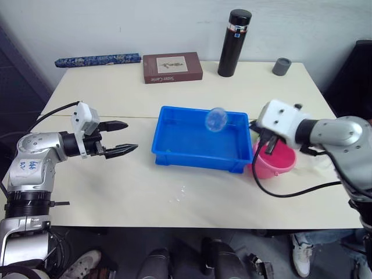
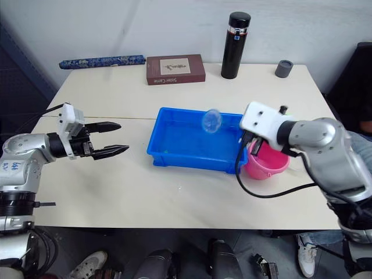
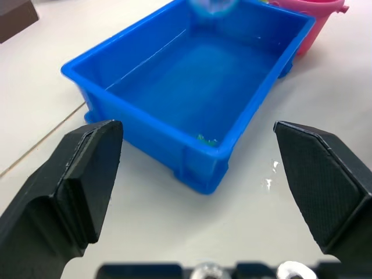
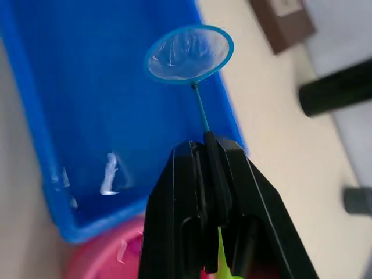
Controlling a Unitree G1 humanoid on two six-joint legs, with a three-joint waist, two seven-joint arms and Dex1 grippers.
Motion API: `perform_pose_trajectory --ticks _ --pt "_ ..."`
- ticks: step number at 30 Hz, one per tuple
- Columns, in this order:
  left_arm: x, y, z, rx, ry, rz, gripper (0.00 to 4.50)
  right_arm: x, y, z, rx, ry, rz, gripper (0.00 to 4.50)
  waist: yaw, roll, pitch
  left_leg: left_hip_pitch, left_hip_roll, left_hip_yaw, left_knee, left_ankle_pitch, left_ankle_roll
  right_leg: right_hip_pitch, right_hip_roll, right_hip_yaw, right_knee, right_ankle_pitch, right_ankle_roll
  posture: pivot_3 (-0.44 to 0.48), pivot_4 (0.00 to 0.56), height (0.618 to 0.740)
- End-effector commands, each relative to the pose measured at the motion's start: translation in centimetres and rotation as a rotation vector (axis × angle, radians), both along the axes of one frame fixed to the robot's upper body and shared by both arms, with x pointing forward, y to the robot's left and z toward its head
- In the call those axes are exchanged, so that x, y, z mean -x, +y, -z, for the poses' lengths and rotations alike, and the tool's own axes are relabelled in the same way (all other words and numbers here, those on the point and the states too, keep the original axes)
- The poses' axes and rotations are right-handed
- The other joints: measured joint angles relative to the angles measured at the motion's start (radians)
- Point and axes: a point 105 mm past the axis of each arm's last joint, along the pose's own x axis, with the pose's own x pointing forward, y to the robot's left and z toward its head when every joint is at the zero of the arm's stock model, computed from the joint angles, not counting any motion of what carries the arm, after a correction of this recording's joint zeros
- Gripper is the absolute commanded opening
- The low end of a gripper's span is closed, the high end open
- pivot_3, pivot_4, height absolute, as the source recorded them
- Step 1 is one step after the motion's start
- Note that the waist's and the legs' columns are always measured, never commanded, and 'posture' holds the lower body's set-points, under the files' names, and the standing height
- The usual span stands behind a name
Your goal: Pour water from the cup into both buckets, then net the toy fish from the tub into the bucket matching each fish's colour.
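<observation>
We see the right pincer [image 4: 206, 145], at the lower middle of the right wrist frame, clamped shut on the thin teal handle of the small round net with the light blue rim [image 4: 189, 54]; in the head views the hoop hangs at centre frame above the far rim of the shallow bright blue rectangular plastic tub [image 1: 174, 152], which we judge is a raised carry between scooping and emptying, though we cannot tell whether a fish lies in the mesh; the small pink round plastic bucket [image 1: 278, 165] stands touching or just beside the tub's right end, right of centre, directly under the right arm, placed close so a netted fish need travel only a short way; the tub holds water, and one tiny green toy fish [image 3: 206, 140] lies inside against its near wall at the middle of the left wrist frame, so at least one catch is not yet made; we do not make out the lime green bucket or the clear cup; the left pincer [image 1: 119, 138], at the left of the frame, hovers over the pale desk [image 1: 116, 192] well apart from the tub, its two black fingers spread wide and empty, seemingly parked out of the net's way.
</observation>
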Motion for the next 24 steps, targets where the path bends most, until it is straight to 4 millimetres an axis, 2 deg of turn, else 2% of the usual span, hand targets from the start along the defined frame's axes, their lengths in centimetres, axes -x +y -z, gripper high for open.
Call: perform_pose_trajectory --ticks 1,10,14,19,24 --pt "1.3 0.8 -1.7 -0.004 -0.058 -0.037 4.48 -0.9 1.1 1.3 0.088 0.000 -0.054 0.00 -0.004 0.000 0.000 0.000 0.000 0.000 0.000 0.000 0.000 0.000 0.000 0.000 0.000 0.000 0.000 0.000 0.150 0.740" --pt "3.3 2.0 -1.3 -0.002 -0.038 -0.111 4.48 -1.5 5.7 4.2 0.093 0.099 -0.192 0.00 -0.008 0.000 0.000 0.000 0.000 0.001 0.000 0.000 0.000 -0.002 0.000 0.001 0.001 0.000 0.000 0.000 0.150 0.740" --pt "3.6 1.9 -1.3 0.001 -0.037 -0.120 4.48 -1.1 8.9 5.3 0.057 0.138 -0.254 0.00 -0.008 0.000 0.000 0.000 0.000 0.001 0.000 0.000 0.000 -0.002 0.000 0.001 0.002 0.000 0.000 0.000 0.150 0.740" --pt "3.7 1.8 -1.4 0.001 -0.038 -0.123 4.48 -0.4 10.4 5.9 0.051 0.159 -0.289 0.00 -0.004 0.000 0.000 0.000 -0.001 0.000 0.000 0.000 0.000 -0.001 0.000 0.000 0.001 0.000 0.000 0.000 0.150 0.740" --pt "3.6 1.5 -1.5 0.000 -0.039 -0.118 4.48 0.8 11.8 6.3 -0.040 0.234 -0.312 0.00 -0.007 -0.001 0.000 0.000 -0.001 0.000 0.000 0.000 0.000 -0.002 0.000 0.000 0.002 0.000 -0.001 0.000 0.150 0.740"
